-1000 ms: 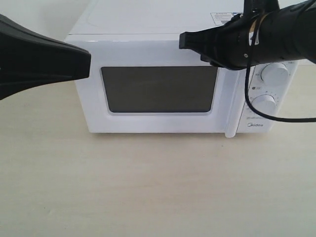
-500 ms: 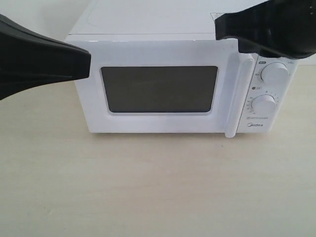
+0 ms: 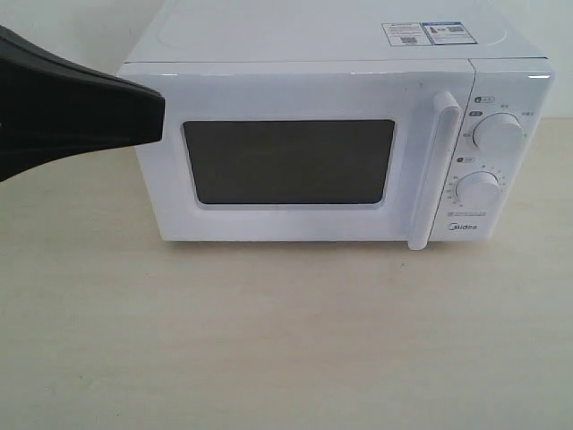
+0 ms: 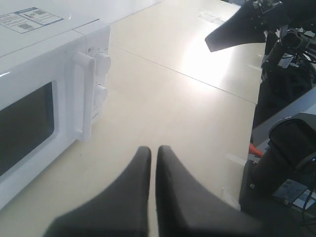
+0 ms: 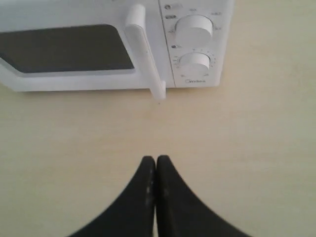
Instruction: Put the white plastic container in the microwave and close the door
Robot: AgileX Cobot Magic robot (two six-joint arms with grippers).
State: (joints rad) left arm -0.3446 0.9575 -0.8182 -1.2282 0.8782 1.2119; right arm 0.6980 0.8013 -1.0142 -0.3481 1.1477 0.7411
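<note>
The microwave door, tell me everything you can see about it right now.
The door is glossy white, plastic by its look, and covers most of the front of the microwave. A dark rectangular window with rounded corners fills its middle. A long vertical white handle runs down its right edge, beside the two dials. The door is shut, flush with the front. Nothing is seen touching it.
</note>
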